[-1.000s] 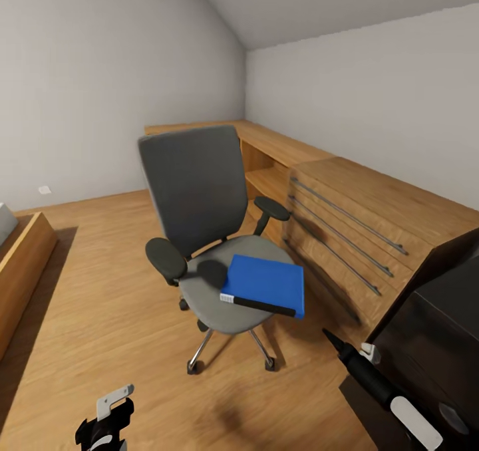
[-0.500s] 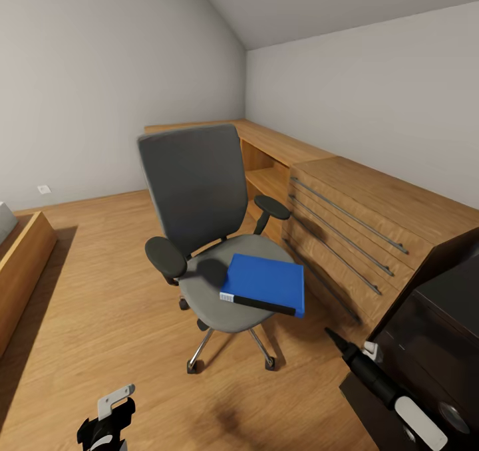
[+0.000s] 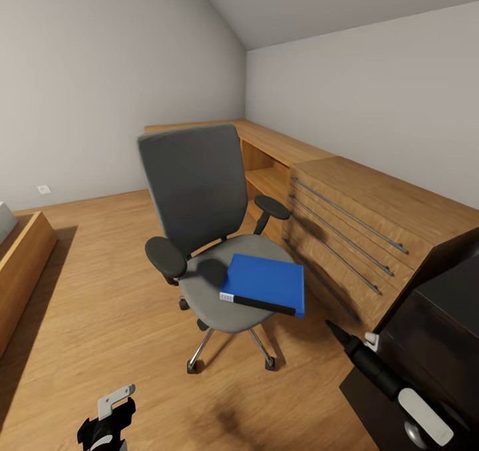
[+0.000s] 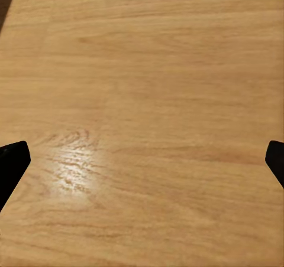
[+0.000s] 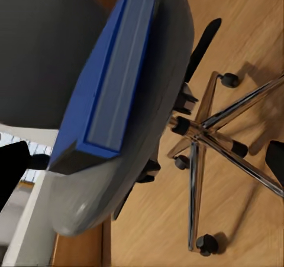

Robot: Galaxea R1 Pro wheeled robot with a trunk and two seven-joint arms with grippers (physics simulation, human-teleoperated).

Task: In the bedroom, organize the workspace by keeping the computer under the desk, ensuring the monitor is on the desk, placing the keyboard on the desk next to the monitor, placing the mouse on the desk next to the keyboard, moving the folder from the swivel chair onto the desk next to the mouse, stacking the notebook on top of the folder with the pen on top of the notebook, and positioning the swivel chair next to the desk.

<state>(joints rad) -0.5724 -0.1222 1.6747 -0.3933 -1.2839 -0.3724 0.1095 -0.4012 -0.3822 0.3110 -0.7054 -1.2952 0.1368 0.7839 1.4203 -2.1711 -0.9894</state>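
A grey swivel chair (image 3: 199,225) stands in the middle of the wooden floor. On its seat lies a blue folder (image 3: 265,283) with a black spine, also seen edge-on as the folder (image 5: 112,84) in the right wrist view. My right gripper (image 3: 332,328) hangs low to the right of the chair, a short way from the folder, and is open (image 5: 142,163) with nothing between its fingers. At the lower left, my left gripper (image 3: 106,414) is open (image 4: 142,160) over bare floor. Monitor, keyboard, mouse, notebook and pen are out of view.
A wooden dresser (image 3: 359,218) with long metal handles stands right of the chair, with a low wooden shelf unit (image 3: 266,151) behind it along the wall. A dark cabinet (image 3: 432,331) fills the lower right corner. A wooden bed frame (image 3: 20,265) lies at the left.
My right arm has edged slightly right and upward in the head view. Chair, folder and left gripper have not moved.
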